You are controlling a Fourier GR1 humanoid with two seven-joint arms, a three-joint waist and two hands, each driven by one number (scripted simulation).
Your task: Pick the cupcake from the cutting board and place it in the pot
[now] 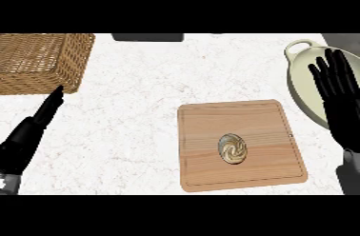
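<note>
A cupcake [233,148] with swirled cream and brown frosting sits near the middle of a wooden cutting board [204,173] on the white counter. The pale cream pot [300,71] stands at the right edge, partly behind my right hand. My right hand [341,99] is open, fingers straight and pointing up, to the right of the board and over the pot's right side. At the left edge my left hand [38,118] is open with fingers straight, far from the board. Neither hand touches the cupcake.
A wicker basket [42,61] stands at the back left corner. A dark object [147,37] lies at the counter's far edge. White marbled counter [134,116] stretches between the basket and the board.
</note>
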